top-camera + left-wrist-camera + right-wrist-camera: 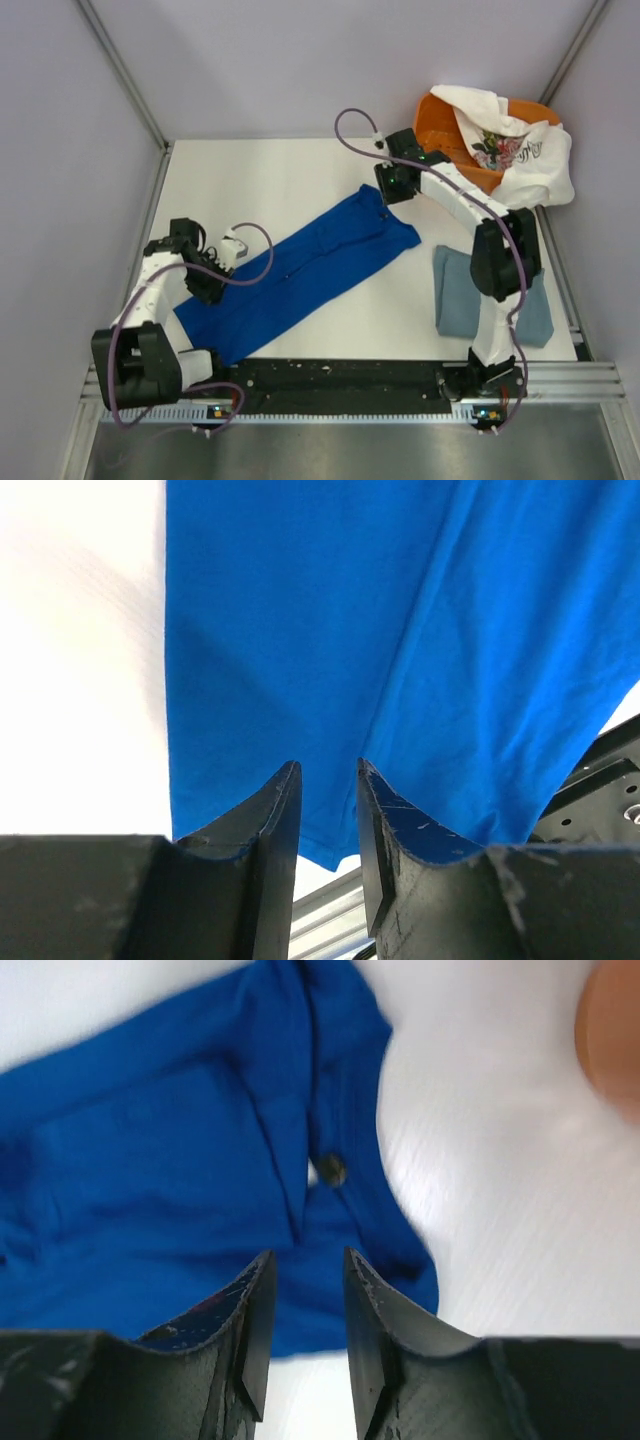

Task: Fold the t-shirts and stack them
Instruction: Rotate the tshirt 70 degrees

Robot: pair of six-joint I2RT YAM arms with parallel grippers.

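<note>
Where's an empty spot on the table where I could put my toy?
The far-left part of the table, between the back edge and the blue shirt, is bare. A smaller patch lies between the blue shirt and the grey-blue shirt. The far-right corner is crowded: orange basket, white shirt.

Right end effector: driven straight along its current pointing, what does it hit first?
Most likely the blue shirt. In the wrist view its folded end lies directly ahead of the right end effector, with nothing in between. The gap down to the cloth is unclear.
</note>
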